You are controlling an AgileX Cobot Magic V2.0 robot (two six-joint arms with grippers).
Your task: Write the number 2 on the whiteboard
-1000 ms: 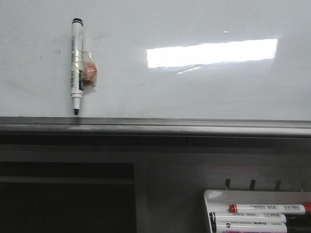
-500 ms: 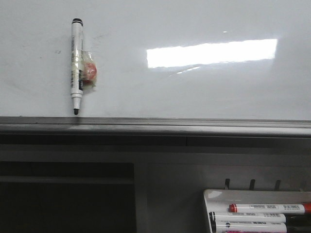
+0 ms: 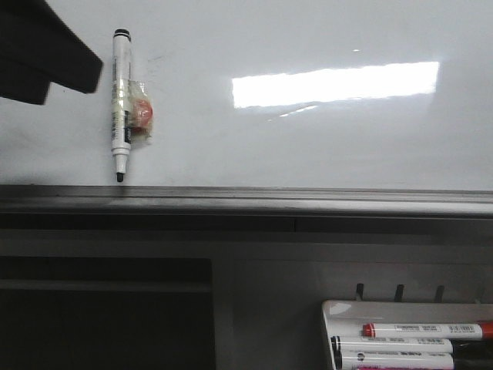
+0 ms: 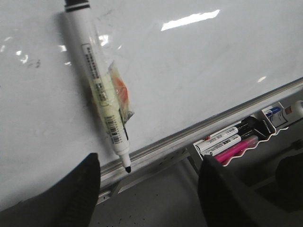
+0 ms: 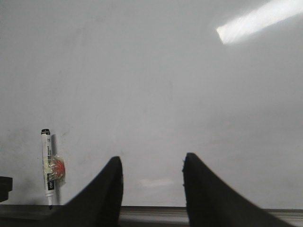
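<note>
Whiteboard (image 3: 323, 146) bare, no 2 drawn on it; marker (image 3: 121, 104) stuck upright on it, tip just above the rail (image 3: 246, 199). Left end effector (image 4: 149, 189) open, empty, near the marker tip. Right end effector (image 5: 152, 187) open, empty, facing the board well right of the marker.

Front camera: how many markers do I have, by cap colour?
White marker, black end cap, taped to glossy whiteboard: 1
Red-capped marker in white tray: 1
Black-capped markers in tray: 2
Total: 4 clear; frame edge may hide more.
</note>
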